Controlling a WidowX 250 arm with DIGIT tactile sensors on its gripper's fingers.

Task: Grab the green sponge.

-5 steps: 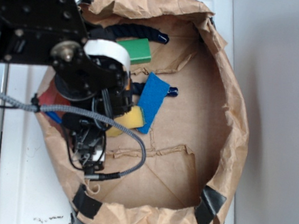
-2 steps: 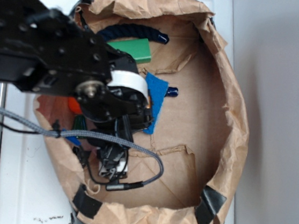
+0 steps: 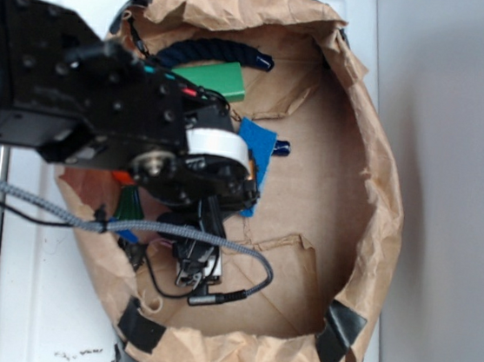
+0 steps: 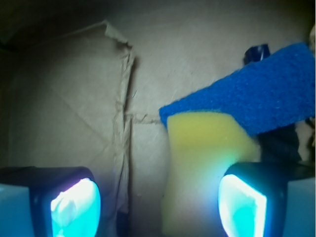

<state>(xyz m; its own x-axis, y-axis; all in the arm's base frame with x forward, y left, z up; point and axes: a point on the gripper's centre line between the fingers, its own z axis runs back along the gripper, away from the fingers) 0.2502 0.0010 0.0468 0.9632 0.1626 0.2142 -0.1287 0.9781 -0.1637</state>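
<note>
In the wrist view the green sponge (image 4: 202,163) shows only its yellow foam body, lying on brown paper; its green layer does not show. My gripper (image 4: 158,207) is open, with its jaws to either side of the sponge. The sponge lies close to the right fingertip (image 4: 242,207) and well apart from the left fingertip (image 4: 74,210). A flat blue sponge (image 4: 256,98) lies partly under its far end. In the exterior view my arm (image 3: 142,135) hides the green sponge and the fingers.
A crumpled brown paper bag (image 3: 379,205) lines the work area and rises as a wall all round. A bright green block (image 3: 214,79) and a dark blue curved handle (image 3: 213,49) lie at the back. The blue sponge (image 3: 259,148) and an orange carrot (image 3: 120,178) peek out beside the arm.
My arm has moved to the right and a little forward, and now covers the yellow sponge that showed in the exterior view a second ago.
</note>
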